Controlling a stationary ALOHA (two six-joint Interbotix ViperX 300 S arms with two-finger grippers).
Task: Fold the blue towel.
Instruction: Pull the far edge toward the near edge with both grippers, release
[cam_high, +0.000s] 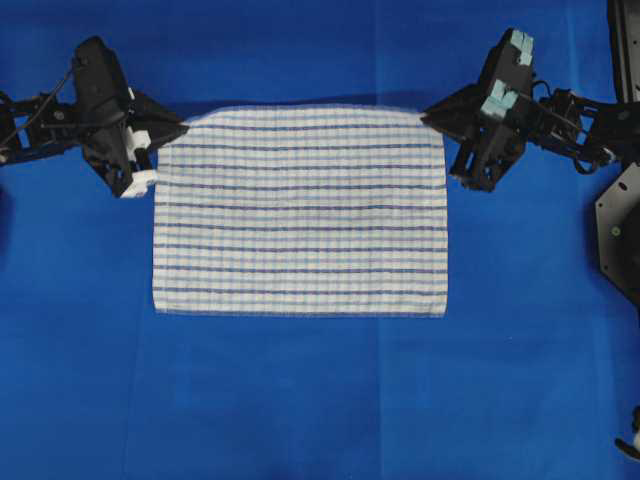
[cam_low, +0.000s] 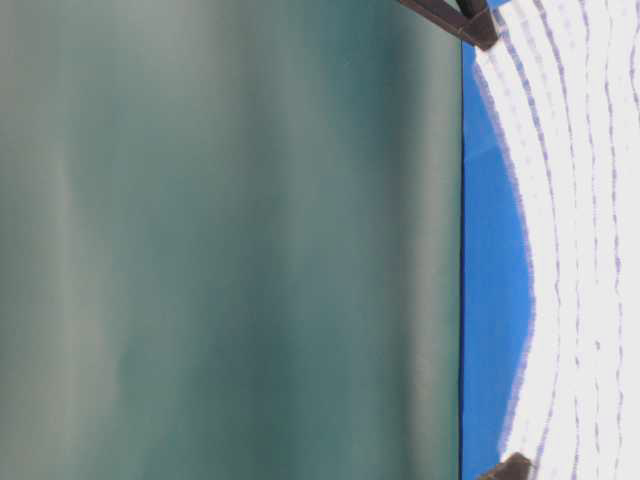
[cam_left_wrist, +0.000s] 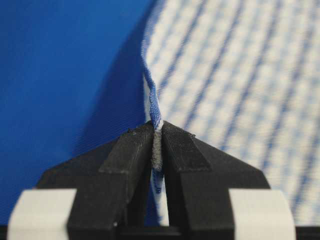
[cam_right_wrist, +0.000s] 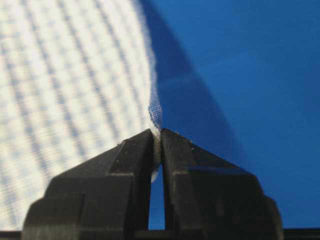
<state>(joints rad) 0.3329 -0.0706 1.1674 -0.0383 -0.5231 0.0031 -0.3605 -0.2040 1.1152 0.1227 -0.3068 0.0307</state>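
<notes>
A plain solid-blue cloth table covering (cam_high: 320, 400) spreads smooth across the whole work surface. From table level a blurred grey-green wall (cam_low: 230, 240) fills the background behind it. On the covering lies the blue towel (cam_high: 300, 215), a rectangular white woven cloth crossed by thin dark-blue and light-blue stripes. The left gripper (cam_left_wrist: 157, 131) has its black jaws pressed together on one far corner of the towel, and a thin fold of the hem rises from between the tips. The right gripper (cam_right_wrist: 156, 135) is likewise clamped tight on the other far corner. Between the two pinched corners the towel's far edge runs taut, and the rest of the cloth lies flat beyond the jaws.
</notes>
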